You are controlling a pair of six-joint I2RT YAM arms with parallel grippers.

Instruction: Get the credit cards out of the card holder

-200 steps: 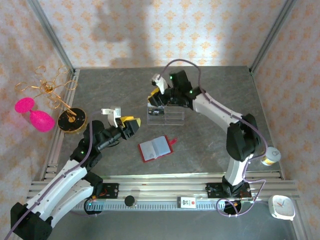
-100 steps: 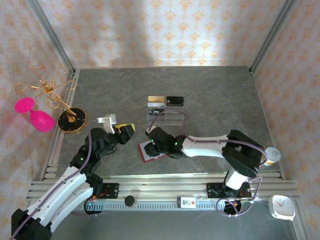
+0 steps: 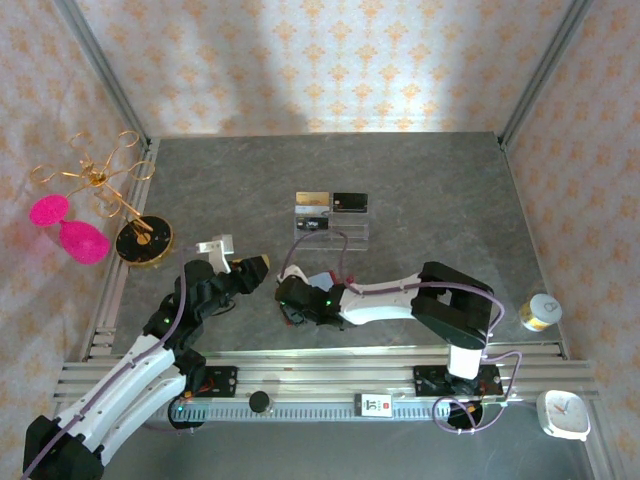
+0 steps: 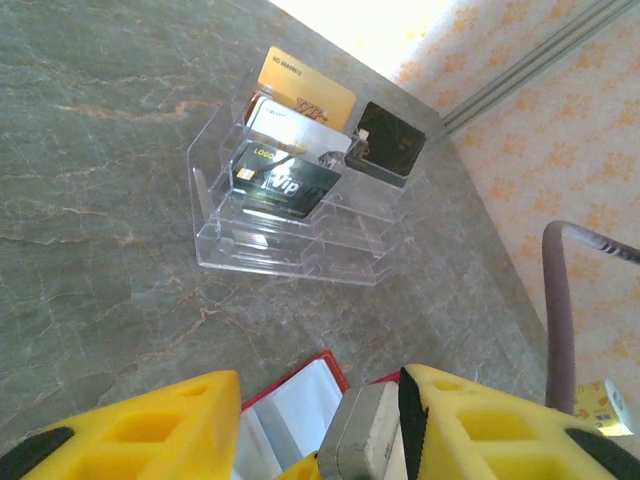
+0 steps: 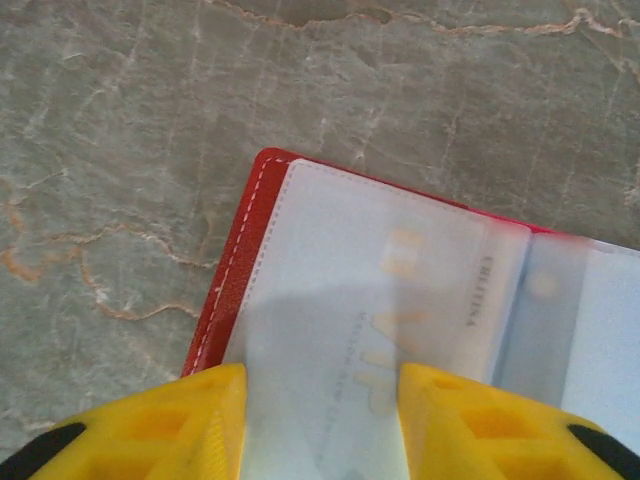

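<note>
The card holder (image 5: 235, 270), red and lying open on the table, has a pale credit card (image 5: 400, 300) with a gold chip showing through its clear sleeve. My right gripper (image 5: 320, 385) is open right above that sleeve, one yellow finger at each side of the page. In the top view it (image 3: 292, 298) covers most of the wallet. My left gripper (image 4: 320, 400) (image 3: 258, 266) is open just left of the wallet (image 4: 300, 395), with a grey metal part of the other gripper between its fingers. A whitish card (image 4: 295, 125) and a dark card (image 4: 285, 185) stand in the clear stand.
The clear acrylic tiered stand (image 3: 332, 232) (image 4: 300, 255) is behind the wallet, with a gold card (image 4: 305, 95) and a black card (image 4: 390, 140) at its back. A gold wire rack (image 3: 100, 175), pink glasses (image 3: 75, 235) and a round base (image 3: 143, 240) sit left. A yellow jar (image 3: 540, 312) is right.
My right arm has swung from the acrylic stand down onto the open wallet. The left gripper has edged towards the wallet and its jaws have narrowed.
</note>
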